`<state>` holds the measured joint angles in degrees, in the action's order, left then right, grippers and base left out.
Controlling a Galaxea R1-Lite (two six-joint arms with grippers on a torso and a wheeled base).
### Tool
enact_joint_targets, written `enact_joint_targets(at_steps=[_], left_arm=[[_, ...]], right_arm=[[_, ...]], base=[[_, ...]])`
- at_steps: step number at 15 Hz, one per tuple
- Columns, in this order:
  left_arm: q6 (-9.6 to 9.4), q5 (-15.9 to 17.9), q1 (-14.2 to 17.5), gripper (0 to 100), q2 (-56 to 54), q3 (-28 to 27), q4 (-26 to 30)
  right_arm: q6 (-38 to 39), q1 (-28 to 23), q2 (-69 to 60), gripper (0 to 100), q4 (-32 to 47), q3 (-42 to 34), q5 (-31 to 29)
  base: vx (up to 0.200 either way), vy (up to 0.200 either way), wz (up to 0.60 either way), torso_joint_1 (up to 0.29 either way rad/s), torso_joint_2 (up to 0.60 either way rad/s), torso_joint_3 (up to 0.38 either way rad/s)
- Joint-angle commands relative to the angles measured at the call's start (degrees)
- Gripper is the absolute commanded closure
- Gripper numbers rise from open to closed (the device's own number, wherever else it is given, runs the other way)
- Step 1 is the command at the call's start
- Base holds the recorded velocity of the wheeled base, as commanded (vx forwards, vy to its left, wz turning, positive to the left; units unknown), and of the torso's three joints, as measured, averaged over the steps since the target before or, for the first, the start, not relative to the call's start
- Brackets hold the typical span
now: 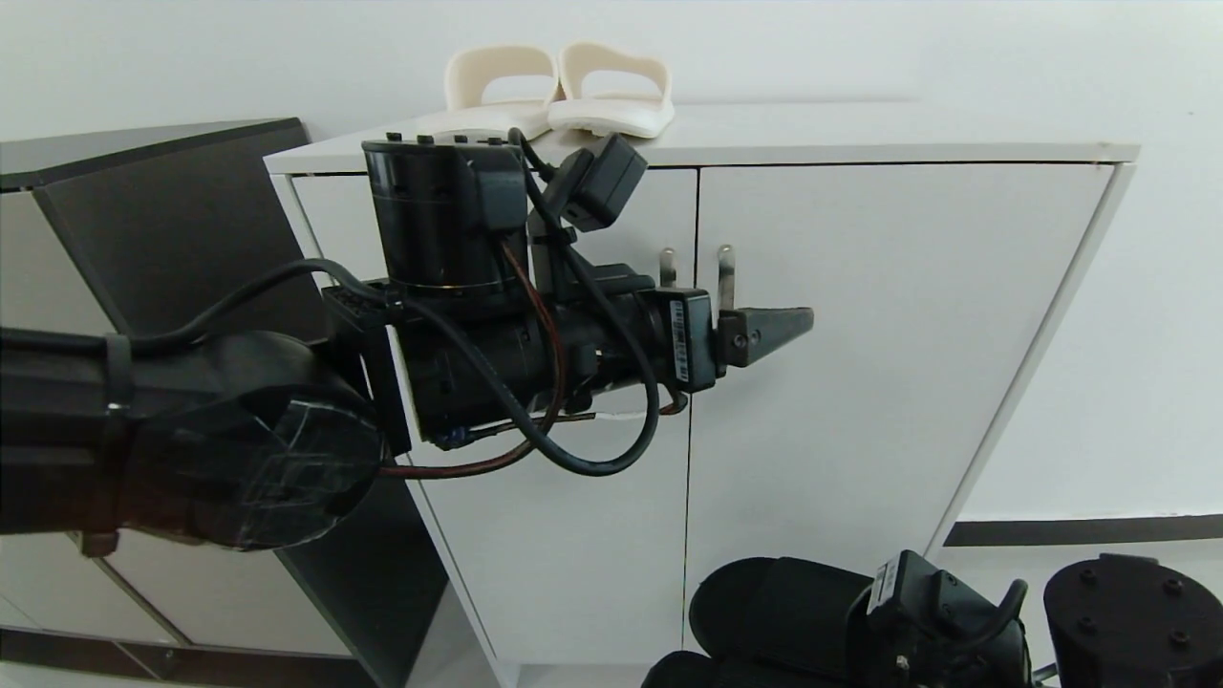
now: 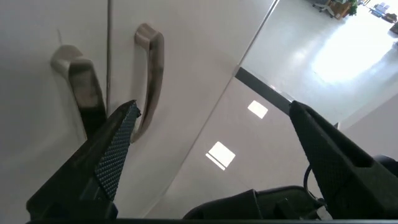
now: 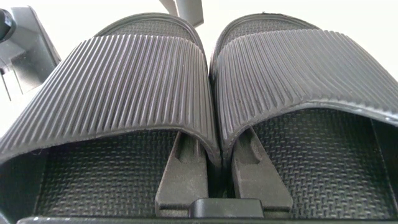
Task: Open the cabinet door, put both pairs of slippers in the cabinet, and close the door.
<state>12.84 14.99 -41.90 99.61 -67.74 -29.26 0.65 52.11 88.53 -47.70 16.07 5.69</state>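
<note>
The white cabinet (image 1: 860, 382) stands with both doors shut. The cream slippers (image 1: 559, 91) lie side by side on its top, at 12 o'clock in the head view. The left claw (image 1: 793, 325) is level with the door handles, its fingers apart. One fingertip (image 2: 121, 134) is just beside the right door's handle (image 2: 151, 74). At 6 o'clock, low before the cabinet, the right claw (image 3: 219, 177) is clamped on the black slippers (image 1: 774, 597). It has one finger inside each slipper and pinches the adjoining strap walls together.

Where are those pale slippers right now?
In the head view, the pale slippers sit side by side on top of the white cabinet, towards its left end.
</note>
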Motion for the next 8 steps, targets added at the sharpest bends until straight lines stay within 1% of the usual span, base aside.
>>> enact_joint_targets(at_steps=[1,4,6,7,8], left_arm=[[0.0,-0.14,-0.2,0,2.08,-1.34,-0.01],[0.0,-0.14,-1.17,0,3.13,-2.04,-0.19],[0.0,-0.05,-1.17,0,3.05,-1.95,-0.19],[-0.09,-0.05,-1.17,100,2.96,-1.95,-0.19],[-0.09,-0.05,-1.17,100,2.96,-1.95,-0.19]], right_arm=[[-0.03,0.0,-0.02,100,-0.02,0.02,0.02],[0.06,0.09,0.07,100,-0.02,0.1,0.02],[0.06,0.09,-0.02,100,-0.02,-0.07,0.11],[0.06,0.09,-0.02,100,0.07,-0.07,0.11],[0.06,0.09,-0.02,100,0.07,-0.07,0.2]], base=[[0.0,0.0,0.0,0.0,0.0,0.0],[0.0,0.0,0.0,0.0,0.0,0.0],[0.0,0.0,0.0,0.0,0.0,0.0],[0.0,0.0,0.0,0.0,0.0,0.0],[0.0,0.0,0.0,0.0,0.0,0.0]])
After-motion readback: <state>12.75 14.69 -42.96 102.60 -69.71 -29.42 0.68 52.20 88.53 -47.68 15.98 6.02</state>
